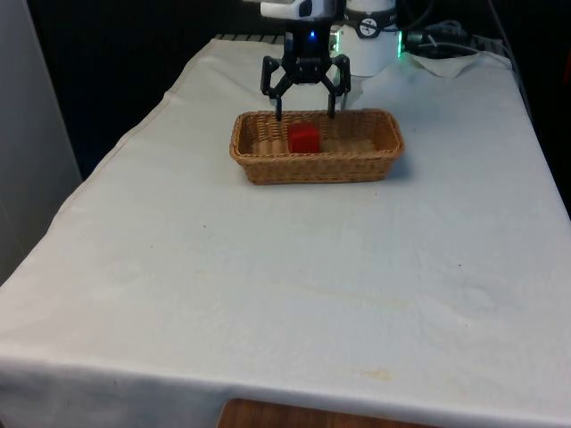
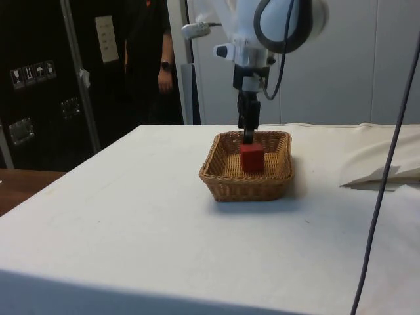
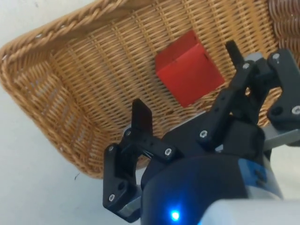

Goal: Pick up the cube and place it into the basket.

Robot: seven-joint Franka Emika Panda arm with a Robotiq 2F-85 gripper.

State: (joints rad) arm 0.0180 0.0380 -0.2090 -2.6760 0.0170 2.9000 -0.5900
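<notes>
A red cube [image 1: 304, 139] [image 2: 251, 158] [image 3: 189, 68] rests on the floor of the wicker basket [image 1: 385, 134] [image 2: 220, 180] [image 3: 56, 89], near its middle. My black gripper [image 1: 305, 111] [image 2: 249, 136] [image 3: 186, 83] hangs open just above the basket, right over the cube. Its fingers are spread wide on either side of the cube and do not touch it. Nothing is held between them.
The basket stands on the white cloth towards the table's far end. A crumpled white cloth with cables [image 1: 451, 45] [image 2: 380, 167] lies beside the robot's base. A person [image 2: 154, 59] stands by the dark cabinets in the side view.
</notes>
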